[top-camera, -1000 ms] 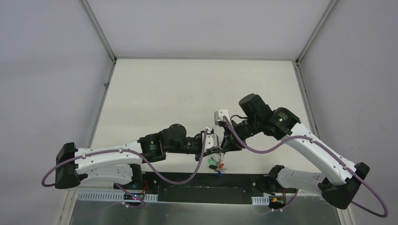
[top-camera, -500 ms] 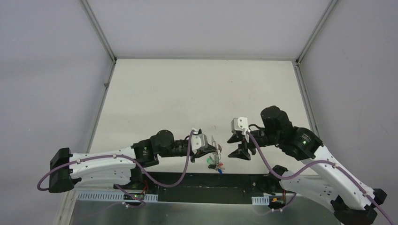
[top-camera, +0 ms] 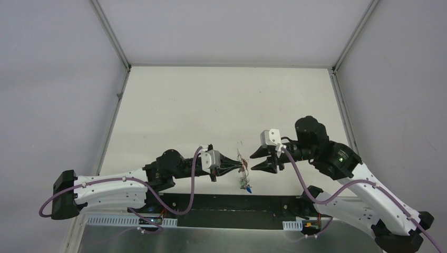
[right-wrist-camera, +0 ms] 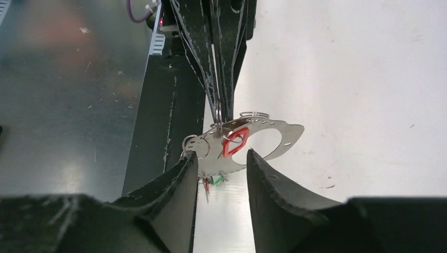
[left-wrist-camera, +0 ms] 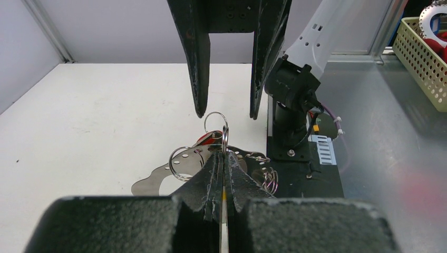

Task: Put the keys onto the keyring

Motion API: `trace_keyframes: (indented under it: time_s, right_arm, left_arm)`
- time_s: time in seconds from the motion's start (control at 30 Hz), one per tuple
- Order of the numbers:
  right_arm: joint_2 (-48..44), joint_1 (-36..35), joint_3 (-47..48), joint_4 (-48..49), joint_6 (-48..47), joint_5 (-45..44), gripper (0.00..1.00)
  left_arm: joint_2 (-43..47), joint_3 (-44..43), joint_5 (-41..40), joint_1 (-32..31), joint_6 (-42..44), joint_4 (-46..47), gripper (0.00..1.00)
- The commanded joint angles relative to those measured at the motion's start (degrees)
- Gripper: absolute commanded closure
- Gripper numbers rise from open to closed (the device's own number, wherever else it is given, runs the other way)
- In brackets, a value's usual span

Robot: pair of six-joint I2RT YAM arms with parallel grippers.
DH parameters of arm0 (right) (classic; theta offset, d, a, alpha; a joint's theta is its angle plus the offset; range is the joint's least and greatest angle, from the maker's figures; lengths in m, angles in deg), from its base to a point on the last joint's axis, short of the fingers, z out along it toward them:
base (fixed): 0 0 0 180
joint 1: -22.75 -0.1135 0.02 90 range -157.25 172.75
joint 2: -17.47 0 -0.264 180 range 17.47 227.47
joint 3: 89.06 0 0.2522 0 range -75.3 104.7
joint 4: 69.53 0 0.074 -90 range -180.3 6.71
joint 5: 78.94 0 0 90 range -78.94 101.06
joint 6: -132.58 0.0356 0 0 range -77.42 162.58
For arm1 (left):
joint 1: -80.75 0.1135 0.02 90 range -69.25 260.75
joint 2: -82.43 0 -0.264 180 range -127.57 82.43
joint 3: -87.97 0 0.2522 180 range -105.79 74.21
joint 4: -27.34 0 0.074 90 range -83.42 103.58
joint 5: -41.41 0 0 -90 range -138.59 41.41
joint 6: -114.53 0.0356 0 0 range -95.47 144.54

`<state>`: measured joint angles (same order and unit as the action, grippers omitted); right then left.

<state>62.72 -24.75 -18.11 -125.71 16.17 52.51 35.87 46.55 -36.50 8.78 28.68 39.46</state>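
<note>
White bench [top-camera: 211, 105], grey walls on three sides. Close to its near edge, about midway along, the two arms meet tip to tip above the surface. The left gripper [left-wrist-camera: 222, 155] has its jaws pressed together on a small wire keyring [left-wrist-camera: 216, 124], which stands up out of the fingertips. Just below hangs a flat silvery plate [right-wrist-camera: 287, 129] with small holes and more rings. The keys [top-camera: 243, 182] dangle in a bunch under it, a red-headed one [right-wrist-camera: 226, 146] against the plate and a green one [right-wrist-camera: 215, 180] lower. The right gripper [left-wrist-camera: 227, 115] faces it with jaws moderately apart, holding nothing, its tips just short of the keyring.
</note>
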Motion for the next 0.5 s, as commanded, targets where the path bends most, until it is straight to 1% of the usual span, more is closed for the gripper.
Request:
trace_keyframes:
  time_s: [0.0,0.2,0.47]
  right_arm:
    - [-2.19,0.05,-0.23,6.91,0.22,2.58,0.59]
    - [-2.85,0.05,-1.55,9.86,0.23,5.16,0.61]
    - [-1.93,0.05,-2.77,9.31,-1.21,6.36,0.73]
  left_arm:
    - [0.73,-0.33,0.62,-0.19,-1.25,6.04,1.00]
    - [0.29,-0.55,0.31,-0.25,-1.44,5.93,1.00]
    - [0.53,-0.73,-0.17,-0.20,-1.43,5.65,1.00]
